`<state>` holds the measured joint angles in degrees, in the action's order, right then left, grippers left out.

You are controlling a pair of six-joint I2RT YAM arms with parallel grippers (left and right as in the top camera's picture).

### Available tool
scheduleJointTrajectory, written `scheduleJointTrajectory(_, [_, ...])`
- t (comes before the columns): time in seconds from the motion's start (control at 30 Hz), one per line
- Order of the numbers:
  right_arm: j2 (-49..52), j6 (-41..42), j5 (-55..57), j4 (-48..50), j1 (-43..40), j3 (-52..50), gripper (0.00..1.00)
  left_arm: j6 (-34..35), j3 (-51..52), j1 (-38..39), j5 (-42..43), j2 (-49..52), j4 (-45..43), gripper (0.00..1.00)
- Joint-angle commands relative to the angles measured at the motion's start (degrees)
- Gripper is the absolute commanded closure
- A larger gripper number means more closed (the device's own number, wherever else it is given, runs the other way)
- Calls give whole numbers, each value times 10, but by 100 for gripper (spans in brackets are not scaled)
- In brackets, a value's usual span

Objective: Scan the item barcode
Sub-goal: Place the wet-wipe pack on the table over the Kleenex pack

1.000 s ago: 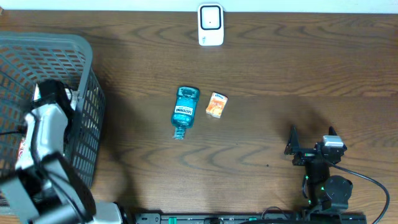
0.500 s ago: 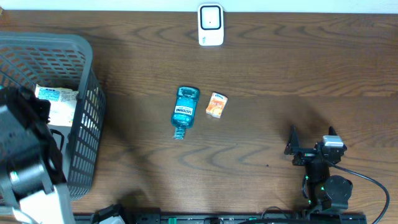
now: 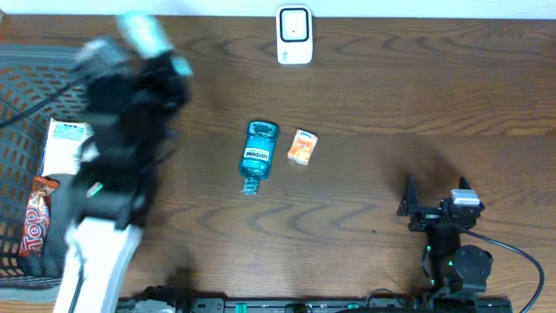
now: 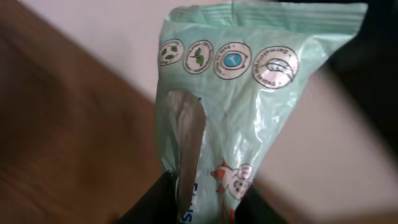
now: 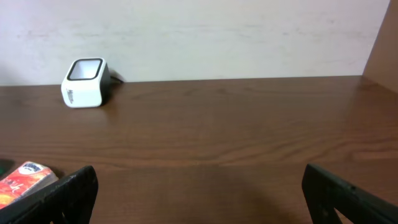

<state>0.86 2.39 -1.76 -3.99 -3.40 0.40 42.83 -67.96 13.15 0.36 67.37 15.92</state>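
Your left gripper (image 4: 189,155) has swung out of the basket (image 3: 26,61), jaws clenched on the mint-green packet (image 4: 261,106), now above the worktop (image 3: 373,113), scanner (image 3: 294,35) next. Right gripper (image 3: 435,193) parked, jaws released.

Mint-green packet (image 4: 249,112) upright, gripped at base; white scanner (image 3: 294,35) standing.

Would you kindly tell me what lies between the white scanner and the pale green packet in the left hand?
Nothing: the overhead view shows only bare wooden table between the scanner and the packet.
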Motion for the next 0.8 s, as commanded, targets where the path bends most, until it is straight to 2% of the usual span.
scheduleJointTrajectory(0.0, [-2,5,-1,-2,2,-1,1,-51,-5,82,12,79,-7,72])
scheduleJointTrajectory(0.23, [-2,5,-1,-2,2,-1,1,-51,-5,194,5,242,45,72])
scheduleJointTrajectory(0.43, [-2,5,-1,-2,2,-1,1,15,-5,241,5,352,89,72])
scheduleJointTrajectory(0.5, [-2,5,-1,-2,2,-1,1,37,-5,249,5,376,101,72])
scheduleJointTrajectory(0.77, [-2,5,-1,-2,2,-1,1,36,-5,253,-2,393,104,72])
